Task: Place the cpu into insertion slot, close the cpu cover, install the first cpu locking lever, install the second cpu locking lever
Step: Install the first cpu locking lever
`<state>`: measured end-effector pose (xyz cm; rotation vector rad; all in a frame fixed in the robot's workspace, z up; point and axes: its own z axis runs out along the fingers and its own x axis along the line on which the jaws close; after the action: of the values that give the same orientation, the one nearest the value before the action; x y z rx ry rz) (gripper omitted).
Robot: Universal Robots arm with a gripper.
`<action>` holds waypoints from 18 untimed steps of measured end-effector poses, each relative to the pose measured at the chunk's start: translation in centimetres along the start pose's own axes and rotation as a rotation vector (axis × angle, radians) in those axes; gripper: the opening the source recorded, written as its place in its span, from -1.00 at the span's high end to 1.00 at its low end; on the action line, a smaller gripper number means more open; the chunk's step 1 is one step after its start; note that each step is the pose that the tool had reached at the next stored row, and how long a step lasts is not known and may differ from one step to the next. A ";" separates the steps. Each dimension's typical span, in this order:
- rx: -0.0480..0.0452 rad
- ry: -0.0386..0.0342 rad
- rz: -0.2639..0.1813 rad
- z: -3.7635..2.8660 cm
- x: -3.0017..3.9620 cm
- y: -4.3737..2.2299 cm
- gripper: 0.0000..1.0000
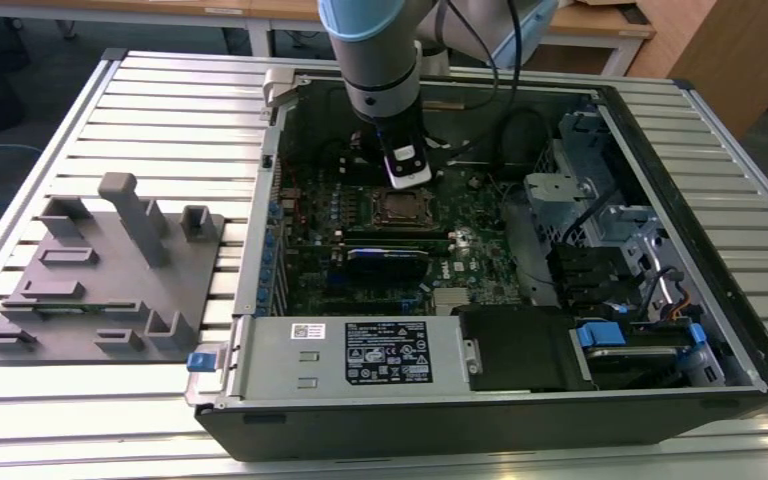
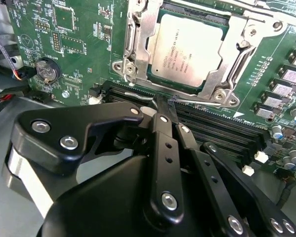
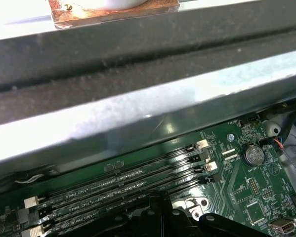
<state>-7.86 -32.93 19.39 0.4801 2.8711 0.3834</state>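
Gripper pressed together, I seem to be bearing on a locking lever beside the cover closed over the chip, and latching it calls for steady pressure.

memory slots partly behind pincer, cpu cover cropped

The desk, a top of pale metal slats, carries an open black computer case lying on its side across the middle and the exterior view's right, and a grey moulded fixture with upright posts just beside it on the exterior view's left
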 end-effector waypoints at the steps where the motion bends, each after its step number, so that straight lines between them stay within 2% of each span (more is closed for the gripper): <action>1: 0.0000 0.0000 0.000 0.00 0.00 0.00 0.80; 5: 0.0016 -0.0007 0.000 0.12 0.02 -0.03 0.80; 11: 0.0100 -0.0038 -0.001 0.27 0.04 -0.08 0.80; 18: 0.0125 -0.0046 -0.002 0.35 0.07 -0.09 0.80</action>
<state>-7.87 -32.91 19.02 0.4802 2.8710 0.3638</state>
